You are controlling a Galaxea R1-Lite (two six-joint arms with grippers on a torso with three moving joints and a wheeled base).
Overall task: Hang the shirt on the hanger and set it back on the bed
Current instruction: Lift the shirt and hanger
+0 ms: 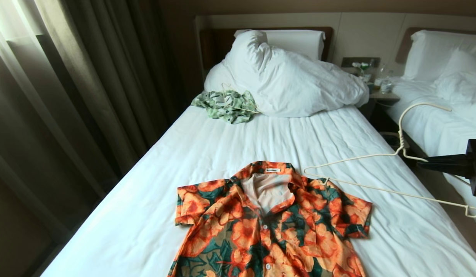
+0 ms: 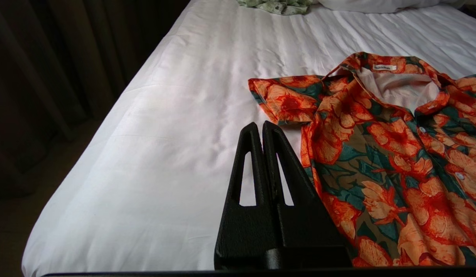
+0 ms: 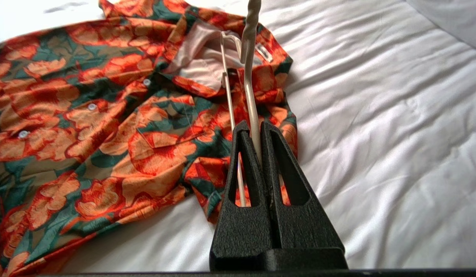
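From my head camera, the shirt lies flat and buttoned on the near part of the bed, collar toward the pillows. My right end effector reaches in from the right edge, clenched on the hanger, which hangs in the air over the bed's right side with one tip just by the shirt's shoulder. Only this view shows the curved hook, the whole bunched duvet, the whole crumpled green-and-white shirt beside it and the second bed.

My right wrist camera shows the grip itself: the thin cream wire, twisted at its neck, pinched between the textured black fingers.

My left wrist camera shows my left end effector clenched on nothing, over bare wrinkled sheet just beside the shirt's sleeve.
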